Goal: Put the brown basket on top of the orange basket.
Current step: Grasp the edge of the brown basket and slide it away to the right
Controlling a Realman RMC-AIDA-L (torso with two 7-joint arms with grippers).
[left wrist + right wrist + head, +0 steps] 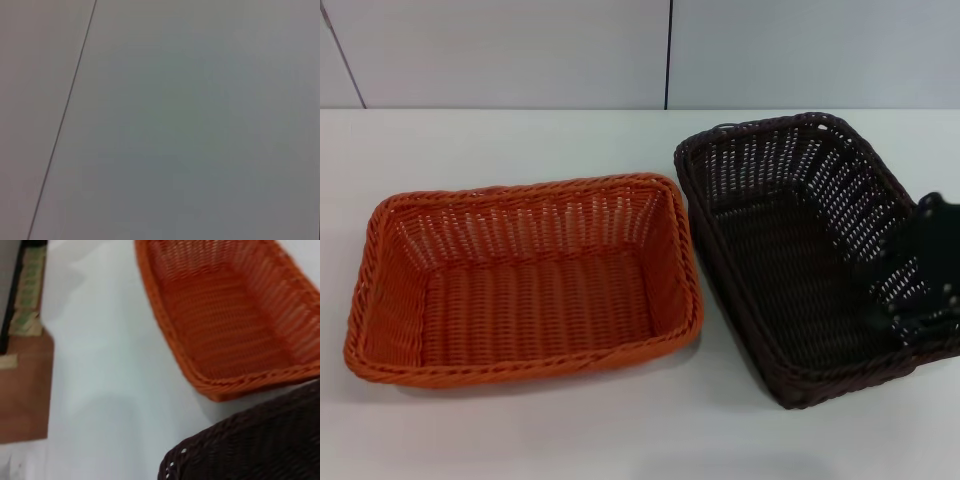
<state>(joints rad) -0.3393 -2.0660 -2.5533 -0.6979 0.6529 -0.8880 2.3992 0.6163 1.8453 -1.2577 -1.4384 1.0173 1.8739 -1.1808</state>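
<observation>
The orange basket [520, 280] rests flat on the white table, left of centre; the right wrist view shows it as well [225, 320]. Just to its right is the brown basket [790, 250], turned at an angle, and its rim corner also shows in the right wrist view [250, 450]. My right gripper [923, 298] is at that basket's right wall, one black finger inside and the rest outside, part open. The two baskets' near edges almost touch. My left gripper is out of view; its wrist camera sees only a plain pale surface.
The white table [620, 430] runs in front of and behind both baskets. A pale wall with a dark seam [668, 55] stands behind. In the right wrist view the table edge [47, 340] borders brown floor.
</observation>
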